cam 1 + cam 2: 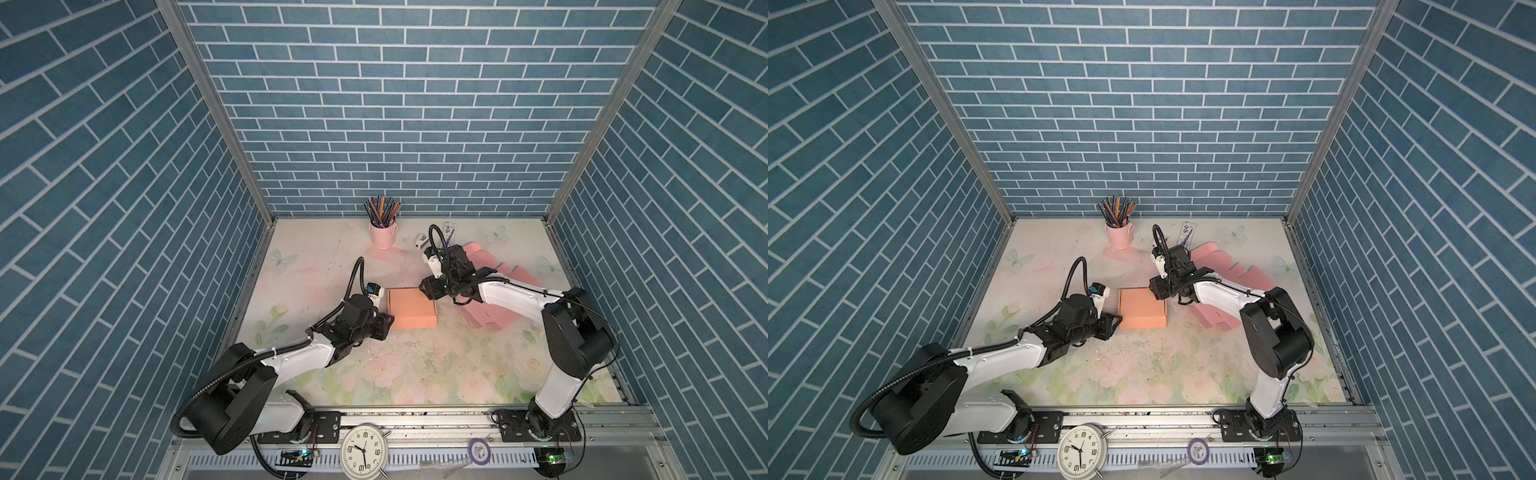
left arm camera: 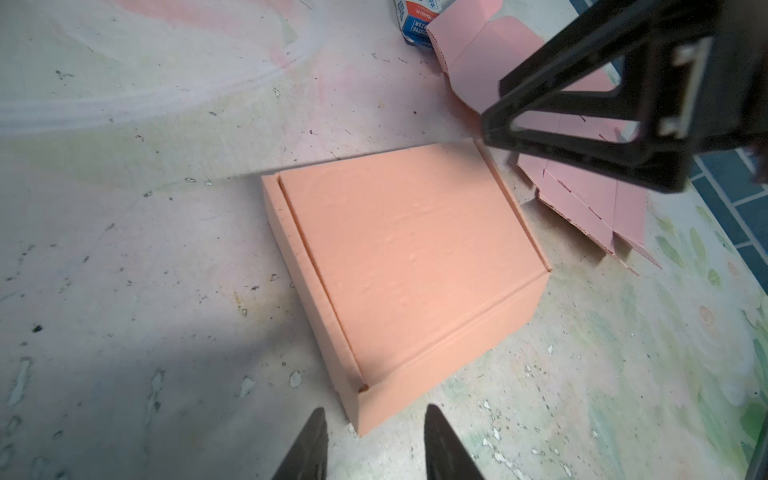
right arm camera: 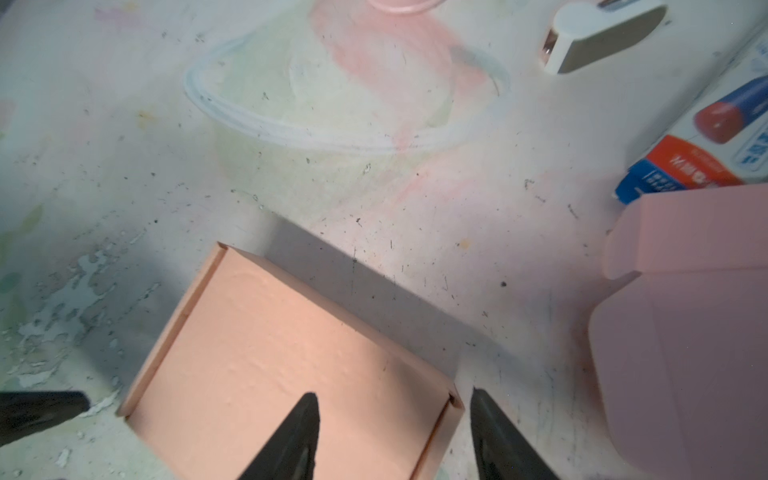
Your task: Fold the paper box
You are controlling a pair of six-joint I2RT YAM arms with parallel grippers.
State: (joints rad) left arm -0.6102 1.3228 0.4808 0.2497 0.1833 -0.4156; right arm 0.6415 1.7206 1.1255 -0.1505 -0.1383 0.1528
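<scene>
The closed paper box (image 1: 412, 308) lies between my left pincer (image 2: 375, 411), beside one corner, and right pincer (image 3: 394, 392), above the opposite corner, both part-open and empty; a snagging fingertip could spring its lid.

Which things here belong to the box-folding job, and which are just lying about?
Job in hand:
- closed orange box
- flat pink box blanks

Lying about:
- pink pencil cup
- small white gadget
- blue-and-white packet
- clock
- purple tape roll

Closed orange box (image 1: 1142, 309) lies between left claw (image 1: 1115, 323) and right claw (image 1: 1158, 291).
</scene>
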